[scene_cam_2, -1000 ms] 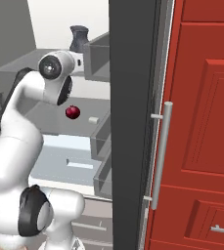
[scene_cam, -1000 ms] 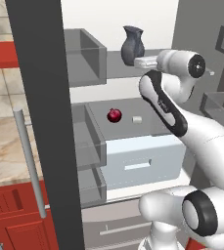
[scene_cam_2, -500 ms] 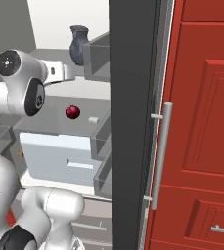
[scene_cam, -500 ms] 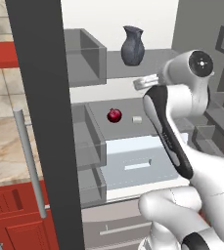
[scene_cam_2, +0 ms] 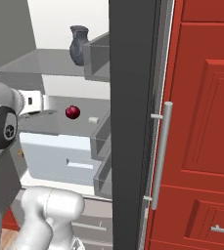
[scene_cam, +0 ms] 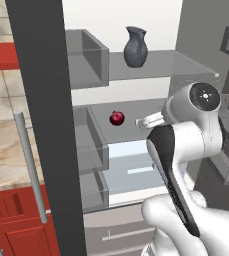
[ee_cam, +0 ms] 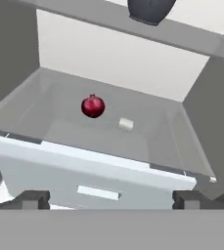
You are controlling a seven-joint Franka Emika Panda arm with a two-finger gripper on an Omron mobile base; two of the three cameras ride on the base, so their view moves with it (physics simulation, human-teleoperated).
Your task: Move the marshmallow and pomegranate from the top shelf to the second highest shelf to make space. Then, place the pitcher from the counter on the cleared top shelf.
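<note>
Now: pitcher (scene_cam: 135, 46) stands on top shelf (scene_cam: 176, 65); pomegranate (scene_cam: 117, 118) and marshmallow (scene_cam_2: 93, 119) on second highest shelf (ee_cam: 50, 105); pincer (ee_cam: 111, 197) spread, empty, drawn back; task seemingly complete.

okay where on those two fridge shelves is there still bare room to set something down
Top shelf: bare to the right of the pitcher, out to its front corner. Second highest shelf: bare left of the pomegranate and right of the marshmallow. Tightest spot is the narrow gap between those two.
</note>
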